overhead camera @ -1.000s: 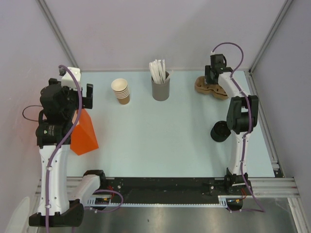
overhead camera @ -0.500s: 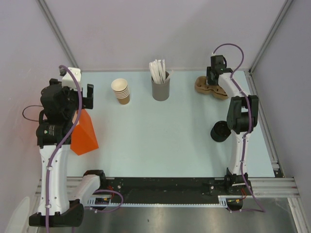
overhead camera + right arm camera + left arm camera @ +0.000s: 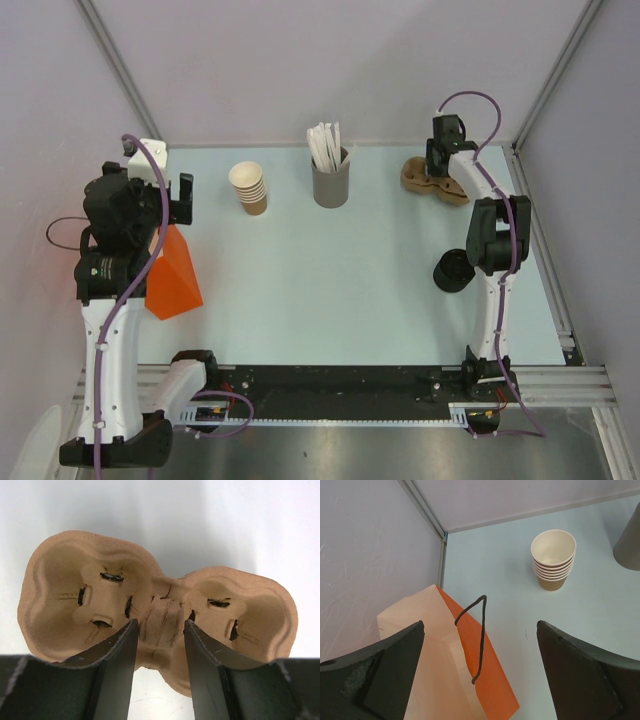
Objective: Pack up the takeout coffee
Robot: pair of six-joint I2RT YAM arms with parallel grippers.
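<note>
The right gripper (image 3: pixel 160 625) held its jaws apart astride the middle ridge of the tan moulded-pulp two-cup carrier (image 3: pixel 65 590), at the table's (image 3: pixel 300 280) far right corner; no single takeout coffee cup showed anywhere

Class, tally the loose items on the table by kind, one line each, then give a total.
Orange bag: 1
Cup stack: 1
Grey holder of sticks: 1
Pulp carrier: 1
Black round item: 1
Total: 5
</note>
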